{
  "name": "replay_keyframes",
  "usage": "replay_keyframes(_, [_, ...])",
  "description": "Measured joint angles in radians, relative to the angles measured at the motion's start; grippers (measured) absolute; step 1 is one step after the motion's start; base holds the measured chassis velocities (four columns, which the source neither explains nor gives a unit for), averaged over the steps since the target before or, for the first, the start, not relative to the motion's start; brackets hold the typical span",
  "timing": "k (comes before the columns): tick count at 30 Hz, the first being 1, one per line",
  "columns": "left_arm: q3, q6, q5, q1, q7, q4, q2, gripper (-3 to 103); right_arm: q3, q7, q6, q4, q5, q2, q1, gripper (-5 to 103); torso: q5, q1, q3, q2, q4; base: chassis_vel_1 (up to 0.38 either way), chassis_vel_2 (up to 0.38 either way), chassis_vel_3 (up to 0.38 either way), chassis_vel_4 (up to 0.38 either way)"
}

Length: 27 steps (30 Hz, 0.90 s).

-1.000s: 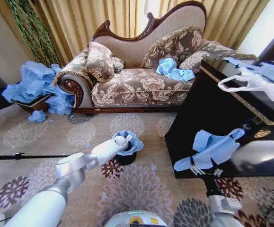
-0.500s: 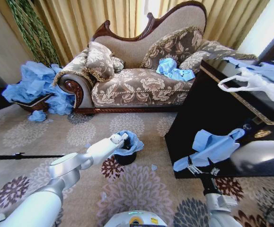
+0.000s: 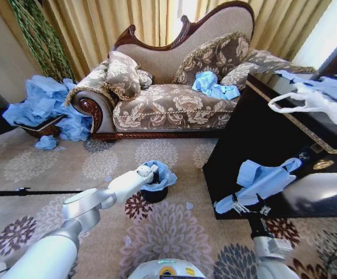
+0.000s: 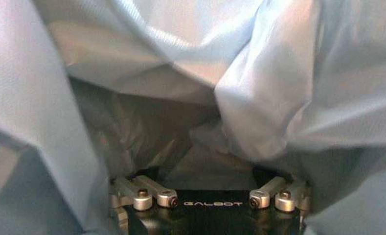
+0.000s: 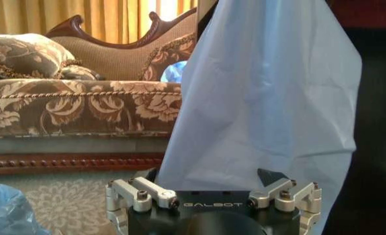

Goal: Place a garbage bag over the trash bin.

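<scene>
The small black trash bin (image 3: 154,196) stands on the carpet in front of the sofa. The light-blue garbage bag (image 3: 163,174) is bunched over its top. My left gripper (image 3: 149,172) reaches into the bag's mouth. In the left wrist view, folds of the garbage bag (image 4: 179,58) surround the left gripper (image 4: 206,172), whose jaws stand apart and are partly covered. My right gripper (image 3: 247,203) is low beside the black table, open. A wider light-blue bag with a pointed tip (image 3: 264,177) hangs from the table's front, beyond its jaws. The right wrist view shows that bag (image 5: 271,98) in front of the right gripper (image 5: 210,174).
A black table (image 3: 244,133) stands on the right, with a white loop-handled bag (image 3: 314,102) on top. Behind the bin is the patterned sofa (image 3: 168,104), with a blue bag (image 3: 212,86) on its seat. A heap of blue bags (image 3: 43,104) lies at far left.
My left arm has shifted slightly left, and its gripper stays at the bin's mouth. The right gripper and the bag in front of it have barely moved.
</scene>
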Motion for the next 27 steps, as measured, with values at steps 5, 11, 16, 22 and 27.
replay_keyframes(5, [-0.027,-0.003,-0.052,0.029,-0.019,-0.019,-0.021,100,0.001,0.004,-0.002,0.001,-0.002,-0.002,-0.001,100,0.0001,0.000,0.000,0.000,0.0002,0.000,0.000,0.000,0.000])
replay_keyframes(11, [-0.033,-0.014,-0.019,0.037,-0.016,-0.015,-0.031,100,0.004,0.005,-0.003,0.001,-0.004,-0.002,-0.008,100,0.0000,0.000,0.000,0.000,-0.0004,0.000,0.000,0.000,0.000])
replay_keyframes(16, [-0.031,-0.021,0.040,0.014,-0.013,0.001,-0.013,100,-0.007,0.009,-0.004,-0.005,-0.005,-0.002,0.003,100,-0.0001,0.000,0.000,0.000,-0.0003,0.000,0.000,0.000,0.000])
replay_keyframes(22, [-0.045,-0.031,0.085,-0.005,0.005,0.032,0.003,100,-0.017,0.012,-0.004,-0.008,-0.011,0.002,0.007,100,-0.0002,0.000,0.000,0.000,-0.0003,0.000,0.000,0.000,0.000])
replay_keyframes(27, [-0.081,-0.033,0.089,-0.001,0.014,0.041,0.021,100,-0.017,0.012,-0.003,-0.009,-0.012,0.006,0.000,100,-0.0001,0.000,0.000,0.000,-0.0001,0.000,0.000,0.000,0.000])
